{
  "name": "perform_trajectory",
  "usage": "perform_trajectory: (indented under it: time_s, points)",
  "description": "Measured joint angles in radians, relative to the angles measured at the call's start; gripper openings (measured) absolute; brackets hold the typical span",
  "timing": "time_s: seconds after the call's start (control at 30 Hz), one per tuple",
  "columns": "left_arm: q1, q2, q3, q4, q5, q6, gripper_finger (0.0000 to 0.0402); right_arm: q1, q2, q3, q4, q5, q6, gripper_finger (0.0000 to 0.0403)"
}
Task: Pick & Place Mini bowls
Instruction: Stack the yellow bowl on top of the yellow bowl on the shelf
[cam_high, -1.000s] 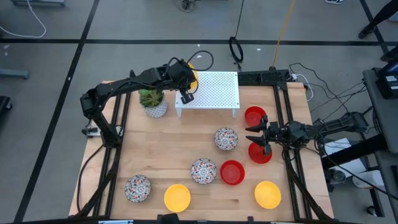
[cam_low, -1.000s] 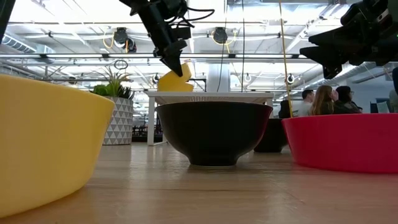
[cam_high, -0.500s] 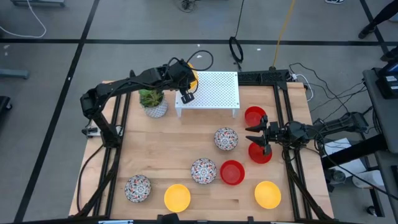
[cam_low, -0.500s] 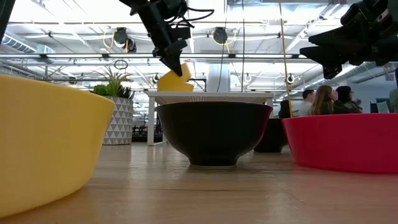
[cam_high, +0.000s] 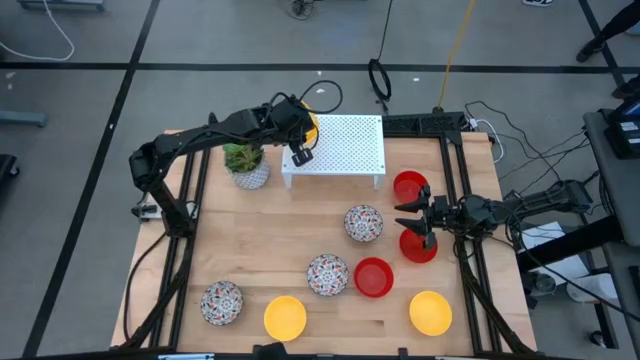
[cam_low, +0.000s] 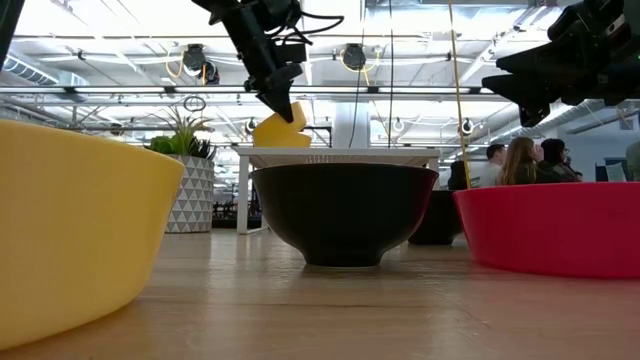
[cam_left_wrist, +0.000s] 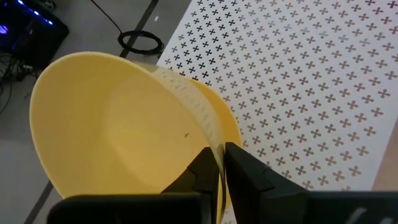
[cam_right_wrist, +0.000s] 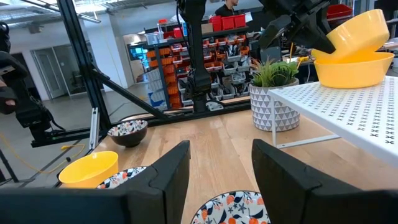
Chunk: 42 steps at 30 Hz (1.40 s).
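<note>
My left gripper (cam_high: 303, 128) is shut on a plain yellow mini bowl (cam_left_wrist: 118, 130) over the far-left corner of the white perforated rack (cam_high: 340, 148). In the right wrist view this bowl (cam_right_wrist: 357, 28) tilts above a second yellow bowl (cam_right_wrist: 354, 68) that sits on the rack. My right gripper (cam_high: 415, 220) is open and hovers between two red bowls (cam_high: 408, 186) (cam_high: 418, 245), touching nothing. Patterned bowls (cam_high: 364, 223) (cam_high: 327, 275) (cam_high: 221, 302), a red bowl (cam_high: 373, 277) and yellow bowls (cam_high: 285, 316) (cam_high: 431, 312) stand on the table. My left gripper pinches the yellow bowl by its rim (cam_left_wrist: 214, 146), one finger (cam_left_wrist: 202, 171) inside the bowl and one (cam_left_wrist: 249, 171) outside. The fingers slant down from above and from the table's left. The bowl is tilted; whether its lower edge (cam_right_wrist: 329, 51) touches the bowl beneath, I cannot tell.
A green plant in a white patterned pot (cam_high: 245, 163) stands just left of the rack, under my left arm. Black frame rails (cam_high: 185, 200) (cam_high: 470, 270) run along both table sides. People sit in the room beyond the table (cam_low: 520, 160).
</note>
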Motion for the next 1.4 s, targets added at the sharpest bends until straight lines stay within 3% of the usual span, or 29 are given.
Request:
perform_trajectory:
  time_s: [0.3,0.77,1.03,1.23,1.33,1.4]
  points:
    - [0.0,0.0,0.0,0.002,-0.001,-0.005,0.0036,0.0,0.0,0.0,0.0,0.0,0.0,0.016]
    - [-0.007,-0.025,-0.001,0.09,-0.062,0.026,0.0147,0.0,0.0,0.0,0.0,0.0,0.0,0.016]
    - [-0.069,-0.098,-0.001,0.157,-0.047,0.021,0.0152,0.0,0.0,0.0,0.0,0.0,0.0,0.016]
    - [-0.151,-0.123,-0.001,0.085,0.042,-0.011,0.0152,0.0,0.0,0.0,0.0,0.0,0.0,0.016]
    - [-0.165,-0.113,-0.001,0.058,-0.022,0.034,0.0152,0.0,0.0,0.0,0.0,0.0,0.0,0.016]
    - [-0.163,-0.096,0.0,0.065,-0.118,0.058,0.0152,0.0,0.0,0.0,0.0,0.0,0.0,0.016]
